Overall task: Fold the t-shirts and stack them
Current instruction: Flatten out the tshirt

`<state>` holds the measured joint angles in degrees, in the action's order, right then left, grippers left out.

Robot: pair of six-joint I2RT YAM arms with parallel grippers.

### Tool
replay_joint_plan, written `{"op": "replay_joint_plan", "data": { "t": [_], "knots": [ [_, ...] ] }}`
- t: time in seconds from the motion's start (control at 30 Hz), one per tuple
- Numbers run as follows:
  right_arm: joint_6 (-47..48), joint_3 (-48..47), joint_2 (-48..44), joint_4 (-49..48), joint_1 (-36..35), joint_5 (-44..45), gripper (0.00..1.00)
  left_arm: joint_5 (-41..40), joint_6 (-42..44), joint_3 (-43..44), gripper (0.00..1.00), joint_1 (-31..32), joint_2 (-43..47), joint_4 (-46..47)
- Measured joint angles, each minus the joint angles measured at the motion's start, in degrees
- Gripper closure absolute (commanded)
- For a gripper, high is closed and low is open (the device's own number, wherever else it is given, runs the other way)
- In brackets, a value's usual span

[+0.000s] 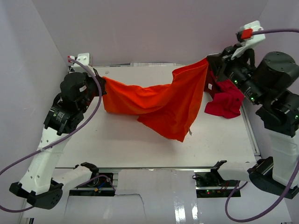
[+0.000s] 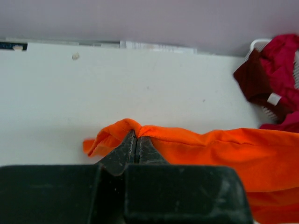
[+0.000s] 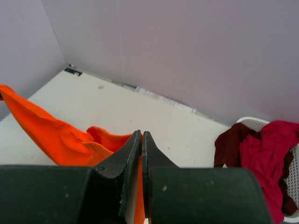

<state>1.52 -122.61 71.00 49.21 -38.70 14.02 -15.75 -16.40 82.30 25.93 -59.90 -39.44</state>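
Bright orange cloth t-shirt [image 1: 159, 100] stretched over white worktop [image 1: 117, 144], 9 to 2 o'clock. Left gripper [image 1: 99, 83] pinches its 9 o'clock edge; right gripper [image 1: 209, 61] pinches its 2 o'clock corner. Crimson red t-shirt [image 1: 227, 103] heaped at 3 o'clock.

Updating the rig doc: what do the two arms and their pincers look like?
Left arm and right arm: white lower links, black motor housings above, a purple cable looped along each. Right arm has small green lights and a red clip on a white wrist bracket. Left pincer and right pincer: black fingers tapering to wedge tips.
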Motion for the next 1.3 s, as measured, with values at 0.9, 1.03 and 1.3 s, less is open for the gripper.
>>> {"op": "replay_joint_plan", "data": {
  "t": [0.9,1.03,1.3],
  "knots": [
    [3.1,-6.0,-12.6,-6.2,26.0,-15.3,0.92,-0.3,4.6,12.0,1.00,-0.8,14.3,8.2],
    [0.9,-6.3,-16.1,-8.3,32.3,-21.8,0.92,2.5,4.6,11.3,1.00,-3.0,17.1,9.7],
    [-4.8,-2.2,-23.5,-17.1,44.5,-32.2,0.92,6.6,4.0,4.2,1.00,-6.7,27.4,15.8]
  ]
}}
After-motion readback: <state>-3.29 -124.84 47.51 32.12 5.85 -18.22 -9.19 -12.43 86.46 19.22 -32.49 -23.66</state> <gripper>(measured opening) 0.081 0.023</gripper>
